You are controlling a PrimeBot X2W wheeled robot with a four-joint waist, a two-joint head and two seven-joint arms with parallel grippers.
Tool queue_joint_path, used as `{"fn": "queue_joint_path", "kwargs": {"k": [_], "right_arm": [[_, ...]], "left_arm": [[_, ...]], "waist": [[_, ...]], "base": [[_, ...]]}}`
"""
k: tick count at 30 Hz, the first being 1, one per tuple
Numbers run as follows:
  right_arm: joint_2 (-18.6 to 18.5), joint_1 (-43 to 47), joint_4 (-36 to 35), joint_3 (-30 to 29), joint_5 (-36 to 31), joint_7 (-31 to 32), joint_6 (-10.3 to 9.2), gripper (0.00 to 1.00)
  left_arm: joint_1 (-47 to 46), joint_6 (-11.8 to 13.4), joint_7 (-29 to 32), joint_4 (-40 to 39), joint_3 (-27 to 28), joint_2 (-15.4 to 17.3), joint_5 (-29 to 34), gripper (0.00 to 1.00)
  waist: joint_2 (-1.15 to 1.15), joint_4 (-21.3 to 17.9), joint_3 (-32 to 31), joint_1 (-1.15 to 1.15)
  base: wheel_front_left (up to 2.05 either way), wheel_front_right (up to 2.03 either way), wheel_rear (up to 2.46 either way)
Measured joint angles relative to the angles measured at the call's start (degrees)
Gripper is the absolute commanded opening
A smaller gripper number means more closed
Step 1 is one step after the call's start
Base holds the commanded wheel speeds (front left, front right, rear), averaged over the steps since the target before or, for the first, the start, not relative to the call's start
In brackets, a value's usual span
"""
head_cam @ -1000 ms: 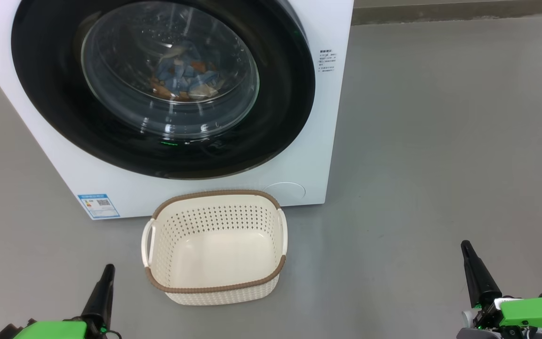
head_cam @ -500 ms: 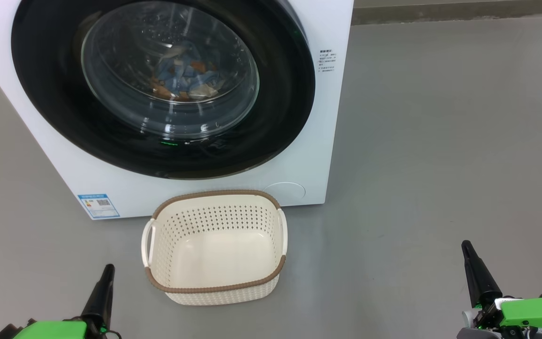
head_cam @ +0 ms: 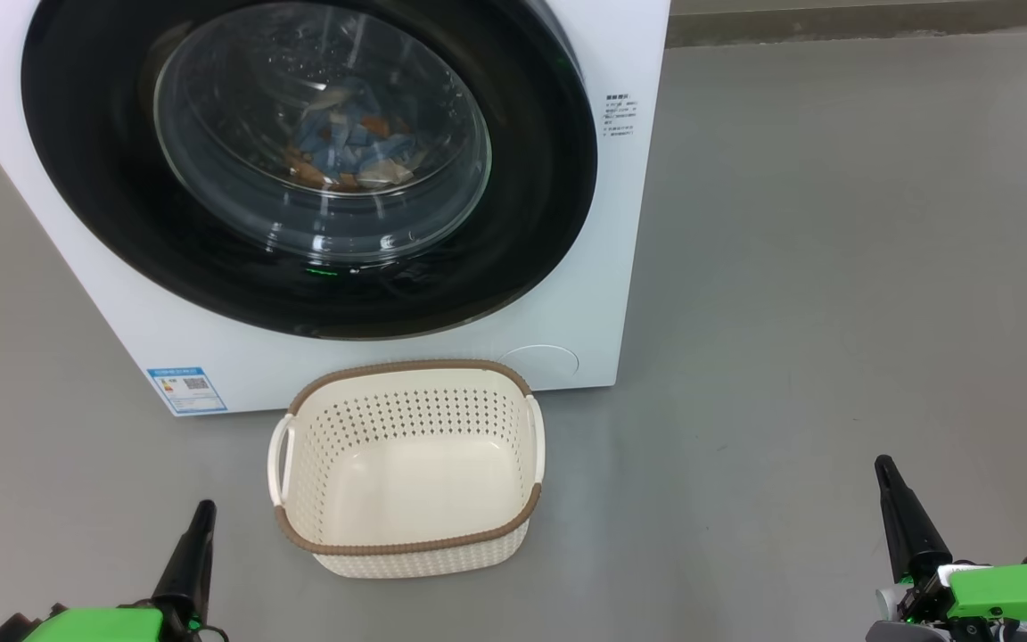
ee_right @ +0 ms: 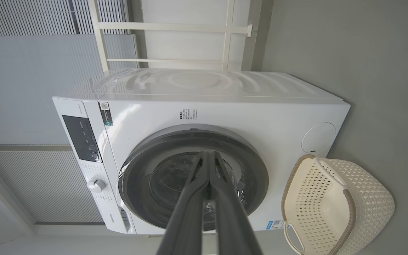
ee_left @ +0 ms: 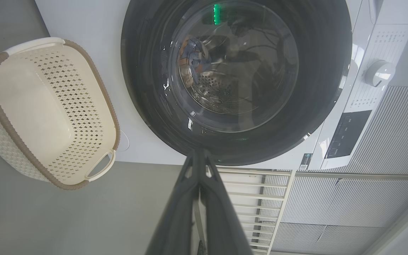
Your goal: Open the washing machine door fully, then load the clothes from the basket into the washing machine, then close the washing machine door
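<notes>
The white washing machine [head_cam: 567,312] stands ahead with its round black door [head_cam: 86,160] shut flat against the front. Through the glass porthole the blue and orange-brown clothes [head_cam: 349,147] lie inside the drum; the left wrist view shows the clothes [ee_left: 191,62] too. On the floor just in front sits the cream basket [head_cam: 406,468] with nothing in it. My left gripper [head_cam: 201,513] is shut at the lower left, left of the basket. My right gripper [head_cam: 883,468] is shut at the lower right, well away from machine and basket. Both hold nothing.
Grey floor [head_cam: 834,267] spreads to the right of the machine. A white rail frame [ee_right: 175,42] and ribbed wall panels [ee_right: 30,71] stand behind the machine. The control panel with a knob [ee_left: 377,72] runs along the machine's top front.
</notes>
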Motion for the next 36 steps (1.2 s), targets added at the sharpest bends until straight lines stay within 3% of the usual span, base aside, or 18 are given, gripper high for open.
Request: {"fn": "queue_joint_path", "kwargs": {"k": [36], "right_arm": [[0.08,0.0,0.0,-0.18,0.0,0.01,0.0,0.0]], "left_arm": [[0.0,0.0,0.0,0.0,0.0,0.01,0.0,0.0]], "waist": [[0.0,0.0,0.0,0.0]], "base": [[0.0,0.0,0.0]]}}
